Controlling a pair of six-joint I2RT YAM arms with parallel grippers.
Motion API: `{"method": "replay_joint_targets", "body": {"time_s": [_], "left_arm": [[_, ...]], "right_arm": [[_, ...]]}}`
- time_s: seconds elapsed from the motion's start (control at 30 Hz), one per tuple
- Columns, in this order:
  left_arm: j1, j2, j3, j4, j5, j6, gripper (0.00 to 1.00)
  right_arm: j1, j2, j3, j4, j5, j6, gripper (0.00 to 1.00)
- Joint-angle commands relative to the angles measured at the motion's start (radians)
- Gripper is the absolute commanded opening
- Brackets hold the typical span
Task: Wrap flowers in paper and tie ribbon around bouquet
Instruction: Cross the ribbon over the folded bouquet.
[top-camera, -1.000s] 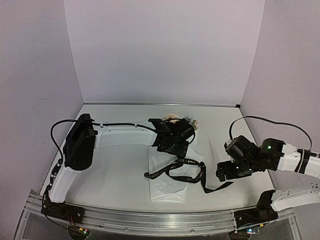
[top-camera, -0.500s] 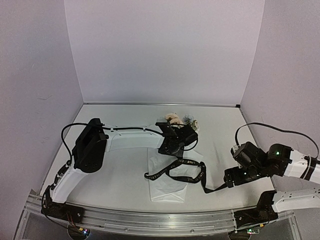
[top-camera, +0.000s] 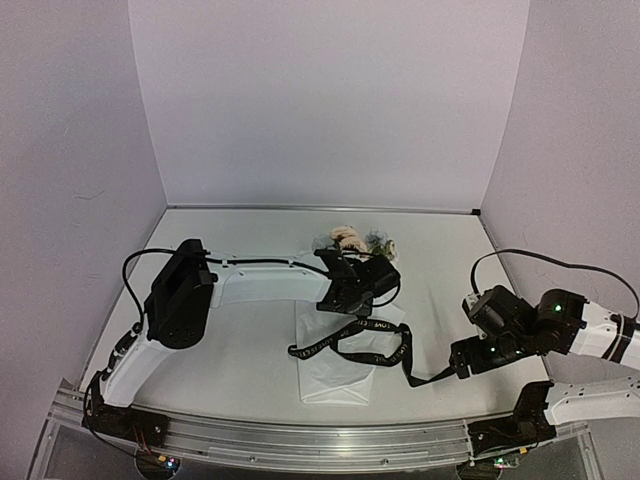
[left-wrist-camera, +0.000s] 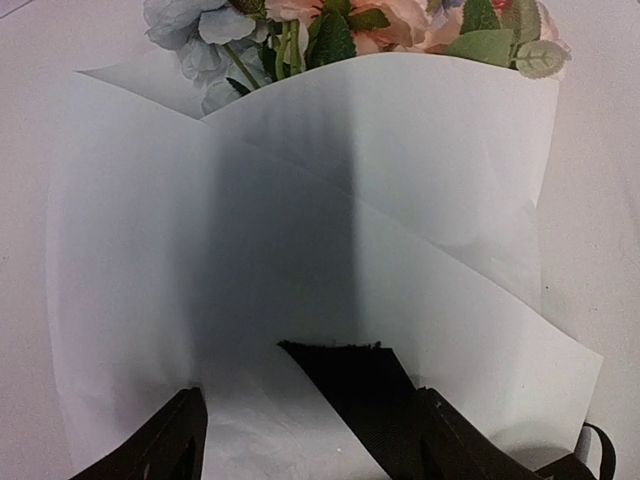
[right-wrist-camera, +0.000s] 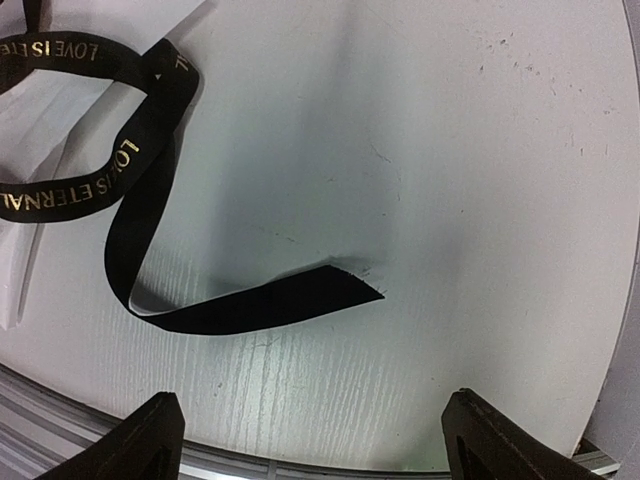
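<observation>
The bouquet is a white paper (top-camera: 330, 375) cone lying in the middle of the table, and in the left wrist view the paper (left-wrist-camera: 420, 170) fills the frame. The flowers (top-camera: 350, 237), peach and pale blue (left-wrist-camera: 340, 25), stick out at its far end. The black lettered ribbon (top-camera: 380, 324) loops loosely across the cone. One cut end of the ribbon (left-wrist-camera: 350, 385) rests on the paper between the open jaws of my left gripper (top-camera: 352, 303) (left-wrist-camera: 310, 450). The other end of the ribbon (right-wrist-camera: 330, 287) lies flat on the table in front of my open right gripper (top-camera: 462, 358) (right-wrist-camera: 320, 450).
The table (top-camera: 230, 350) is walled at the back and both sides. Its metal rail (top-camera: 300, 440) runs along the near edge, just under the right gripper. The left arm (top-camera: 260, 282) stretches across the table's left half to the bouquet.
The left arm has reached a little further right over the bouquet's upper part. The right arm has dropped and drawn back toward the near right, with the ribbon tail lying on the table.
</observation>
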Motion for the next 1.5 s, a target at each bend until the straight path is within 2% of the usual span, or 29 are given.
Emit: {"method": "replay_joint_targets", "body": {"time_s": [0.0, 0.33, 0.57, 1.0, 1.23, 1.47], "left_arm": [[-0.015, -0.059, 0.043, 0.002, -0.046, -0.042, 0.74], [-0.033, -0.038, 0.072, 0.002, -0.093, -0.058, 0.78], [-0.035, 0.059, 0.185, -0.051, -0.098, -0.042, 0.78], [-0.027, 0.121, 0.205, -0.081, -0.125, -0.038, 0.54], [-0.024, 0.096, 0.175, -0.047, -0.143, -0.021, 0.28], [-0.013, 0.010, 0.082, 0.028, -0.174, 0.007, 0.03]], "right_arm": [[-0.005, -0.012, 0.028, -0.038, -0.006, -0.017, 0.92], [-0.004, -0.027, 0.055, -0.090, -0.026, -0.034, 0.92], [-0.005, -0.044, 0.042, -0.104, -0.020, -0.033, 0.92], [-0.004, -0.056, 0.020, -0.104, -0.015, -0.026, 0.93], [-0.005, -0.066, 0.008, -0.105, -0.005, -0.021, 0.93], [-0.004, -0.049, 0.010, -0.105, -0.012, -0.028, 0.92]]}}
